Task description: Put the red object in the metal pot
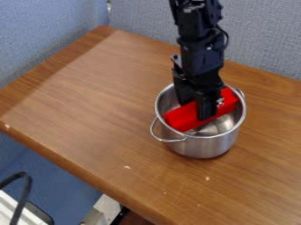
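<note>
The metal pot (202,141) stands on the wooden table (83,97), right of its middle, with a thin wire handle on its near left side. Inside it the red object (185,115) lies tilted, one end reaching toward the right rim. My gripper (203,111) points straight down into the pot, its black fingers shut on the middle of the red object. The far fingertip is hidden by the block.
The table's front edge runs diagonally from the left to the bottom right. A blue partition wall stands behind the table. A black cable arches over white equipment at the bottom left.
</note>
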### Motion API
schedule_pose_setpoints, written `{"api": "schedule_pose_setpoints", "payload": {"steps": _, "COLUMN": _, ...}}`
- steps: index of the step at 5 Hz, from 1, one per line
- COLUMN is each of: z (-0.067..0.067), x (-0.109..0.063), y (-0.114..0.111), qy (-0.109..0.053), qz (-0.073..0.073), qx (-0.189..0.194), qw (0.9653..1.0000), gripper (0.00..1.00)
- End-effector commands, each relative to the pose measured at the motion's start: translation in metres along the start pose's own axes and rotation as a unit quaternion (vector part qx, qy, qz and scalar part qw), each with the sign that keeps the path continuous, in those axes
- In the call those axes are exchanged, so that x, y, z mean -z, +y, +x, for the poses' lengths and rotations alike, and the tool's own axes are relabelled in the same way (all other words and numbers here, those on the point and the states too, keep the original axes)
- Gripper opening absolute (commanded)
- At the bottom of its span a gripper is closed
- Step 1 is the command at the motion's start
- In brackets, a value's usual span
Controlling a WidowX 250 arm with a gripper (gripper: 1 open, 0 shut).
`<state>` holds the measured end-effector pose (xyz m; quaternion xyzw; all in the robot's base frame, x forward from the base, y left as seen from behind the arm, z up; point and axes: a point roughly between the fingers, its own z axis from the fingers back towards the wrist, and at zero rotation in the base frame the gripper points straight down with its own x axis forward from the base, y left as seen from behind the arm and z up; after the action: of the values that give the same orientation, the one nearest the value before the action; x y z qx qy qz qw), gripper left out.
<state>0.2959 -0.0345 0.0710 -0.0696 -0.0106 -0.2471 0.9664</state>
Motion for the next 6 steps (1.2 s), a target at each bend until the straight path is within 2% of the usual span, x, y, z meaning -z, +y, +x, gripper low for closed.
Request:
{"api": "schedule_pose_setpoints", "payload": {"steps": 1, "z": 0.0095, "x": -0.0285, "y": 0.0033, "qy": -0.048, "qz": 0.016, "qx": -0.004, "qw": 0.9987, "gripper": 0.00}}
{"api": "schedule_pose_setpoints", "payload": {"steps": 4, "z": 0.0106, "x": -0.0279, "y": 0.0052, "qy": -0.044, "qz": 0.011, "qx": -0.010, "qw": 0.9989, "gripper": 0.00}}
{"api": "schedule_pose_setpoints", "payload": {"steps": 5, "z": 0.0109, "x": -0.0277, "y": 0.0057, "qy": -0.042, "qz": 0.008, "qx": -0.013, "qw": 0.9990, "gripper": 1.00}}
{"api": "schedule_pose_setpoints", "payload": {"steps": 6, "z": 0.0120, "x": -0.0259, "y": 0.0066, "qy": -0.040, "qz": 0.007, "qx": -0.014, "qw": 0.9991, "gripper": 0.00}}
